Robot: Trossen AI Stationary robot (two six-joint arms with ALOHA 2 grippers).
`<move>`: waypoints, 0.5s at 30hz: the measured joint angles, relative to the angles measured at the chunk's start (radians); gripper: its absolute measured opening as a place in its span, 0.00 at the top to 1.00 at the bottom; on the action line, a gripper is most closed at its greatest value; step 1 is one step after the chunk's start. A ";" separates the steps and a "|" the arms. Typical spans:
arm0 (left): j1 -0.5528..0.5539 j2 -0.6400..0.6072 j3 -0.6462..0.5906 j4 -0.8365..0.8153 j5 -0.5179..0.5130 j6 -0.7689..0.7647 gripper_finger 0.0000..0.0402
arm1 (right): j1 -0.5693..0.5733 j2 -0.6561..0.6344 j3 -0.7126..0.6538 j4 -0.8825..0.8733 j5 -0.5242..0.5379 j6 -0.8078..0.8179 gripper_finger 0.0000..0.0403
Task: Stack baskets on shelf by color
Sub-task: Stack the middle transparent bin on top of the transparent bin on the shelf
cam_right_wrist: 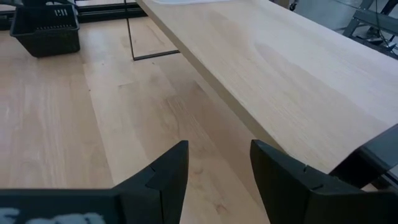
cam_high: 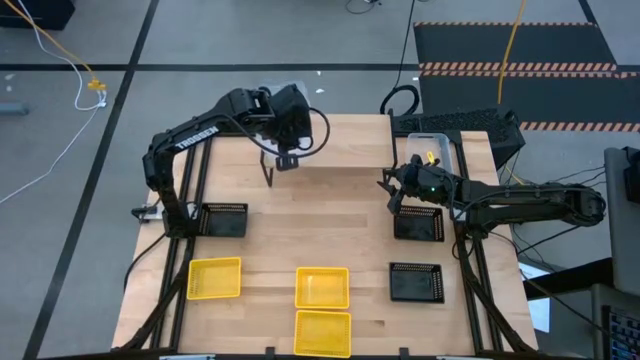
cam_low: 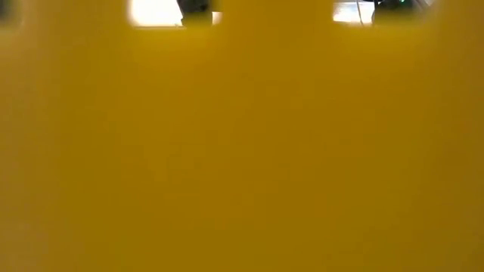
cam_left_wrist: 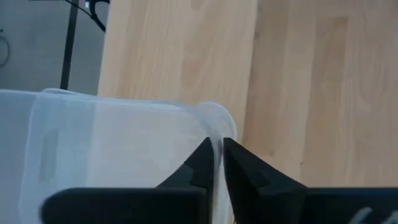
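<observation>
My left gripper [cam_high: 287, 158] reaches over the left end of the shelf [cam_high: 340, 140], a light wood plank on thin black legs, and is shut on a clear basket [cam_left_wrist: 112, 149]. My right gripper [cam_high: 390, 190] hangs open beside the shelf's right end, touching nothing; in its wrist view the shelf [cam_right_wrist: 280, 68] runs past the fingers. Another clear basket [cam_high: 432, 145] sits at the table's far right. Black baskets [cam_high: 222, 218] [cam_high: 418, 222] [cam_high: 415, 282] and three yellow baskets [cam_high: 215, 278] [cam_high: 322, 287] [cam_high: 322, 332] rest on the table. My left gripper pinches the clear basket's wall at a rounded corner of its rim [cam_left_wrist: 217, 124], one finger on each side of the thin plastic. The fingers come from above, pointing down. The basket is over the shelf plank [cam_left_wrist: 180, 62]; whether its bottom rests there does not show.
A yellow basket [cam_low: 242, 151] stands right against the low camera and blocks nearly all of that view. A black basket [cam_right_wrist: 46, 28] shows beyond the shelf leg in the right wrist view. Bare tabletop [cam_high: 330, 215] lies between the shelf and the yellow baskets.
</observation>
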 joint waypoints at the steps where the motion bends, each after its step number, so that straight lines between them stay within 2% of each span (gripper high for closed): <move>1: 0.000 0.000 0.000 0.011 0.001 -0.001 0.89 | 0.000 0.000 0.000 0.000 0.000 0.000 0.58; 6: 0.000 0.000 0.000 0.027 -0.013 -0.021 0.79 | 0.000 0.000 0.000 0.000 0.000 -0.002 0.58; 10: 0.004 0.000 0.000 0.034 -0.076 -0.063 0.72 | 0.000 0.000 0.000 0.000 0.000 -0.002 0.58; 15: 0.032 0.000 0.000 0.029 -0.080 -0.117 0.68 | 0.000 0.000 0.000 -0.002 0.000 0.001 0.58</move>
